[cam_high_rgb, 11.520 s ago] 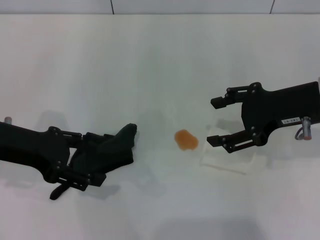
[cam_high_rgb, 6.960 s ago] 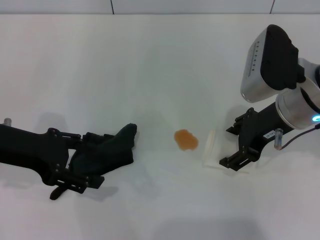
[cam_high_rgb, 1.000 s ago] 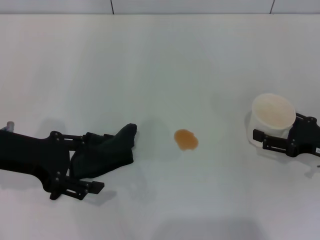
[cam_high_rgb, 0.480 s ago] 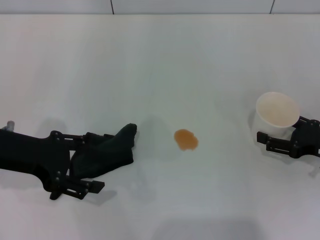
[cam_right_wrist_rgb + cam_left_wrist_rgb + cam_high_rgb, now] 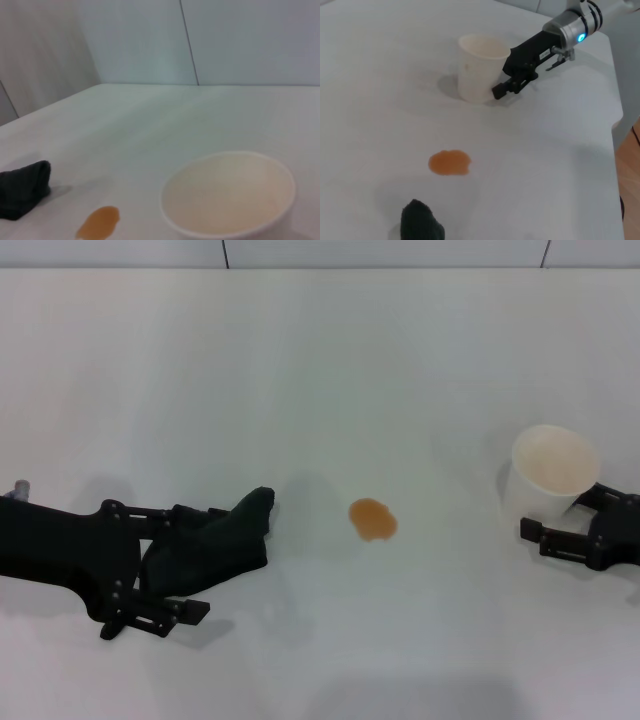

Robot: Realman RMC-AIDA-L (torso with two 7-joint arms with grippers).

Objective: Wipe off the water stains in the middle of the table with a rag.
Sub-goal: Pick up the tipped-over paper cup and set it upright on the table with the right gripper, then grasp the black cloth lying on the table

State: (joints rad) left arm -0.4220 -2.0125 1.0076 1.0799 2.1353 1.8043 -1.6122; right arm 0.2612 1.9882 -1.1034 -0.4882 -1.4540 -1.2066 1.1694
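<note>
The water stains [image 5: 372, 519] are one small orange-brown blot in the middle of the white table [image 5: 320, 370]; the blot also shows in the left wrist view [image 5: 450, 162] and the right wrist view [image 5: 98, 221]. Left of the blot lies the black rag [image 5: 215, 545], crumpled on the table, its corner pointing at the stain. My left gripper [image 5: 205, 562] is open, one finger on each side of the rag. At the right edge my right gripper [image 5: 565, 520] is open, just beside the cup, holding nothing.
A translucent white cup [image 5: 555, 473] stands upright at the right, close to the right gripper's fingers [image 5: 545, 533]. It also appears in the left wrist view [image 5: 480, 67]. The table's edge [image 5: 615, 125] lies beyond the right arm.
The right gripper has moved down and to the right, setting the cup upright. The left gripper, rag and stain have stayed put.
</note>
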